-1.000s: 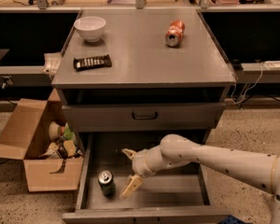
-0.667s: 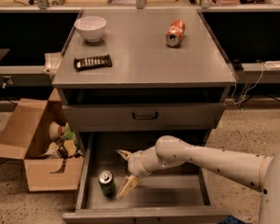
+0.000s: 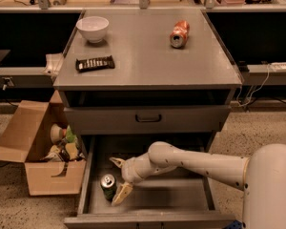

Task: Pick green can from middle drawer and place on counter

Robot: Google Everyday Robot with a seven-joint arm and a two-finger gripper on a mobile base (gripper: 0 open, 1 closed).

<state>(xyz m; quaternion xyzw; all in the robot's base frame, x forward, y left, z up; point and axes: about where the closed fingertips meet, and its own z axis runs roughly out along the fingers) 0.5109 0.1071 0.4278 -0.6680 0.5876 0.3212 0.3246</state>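
The green can stands upright on the floor of the open middle drawer, near its left wall, silver top showing. My gripper reaches in from the right on a white arm. It is open, with one fingertip behind the can and the other in front of it at its right side. The fingers lie close beside the can; I cannot tell whether they touch it. The counter is the grey top of the cabinet above.
On the counter are a white bowl, a dark remote-like bar and an orange-red can lying on its side. A closed drawer front sits above the open drawer. An open cardboard box of items stands on the floor at left.
My gripper has moved left across the drawer, closer to the green can. The can has not moved.
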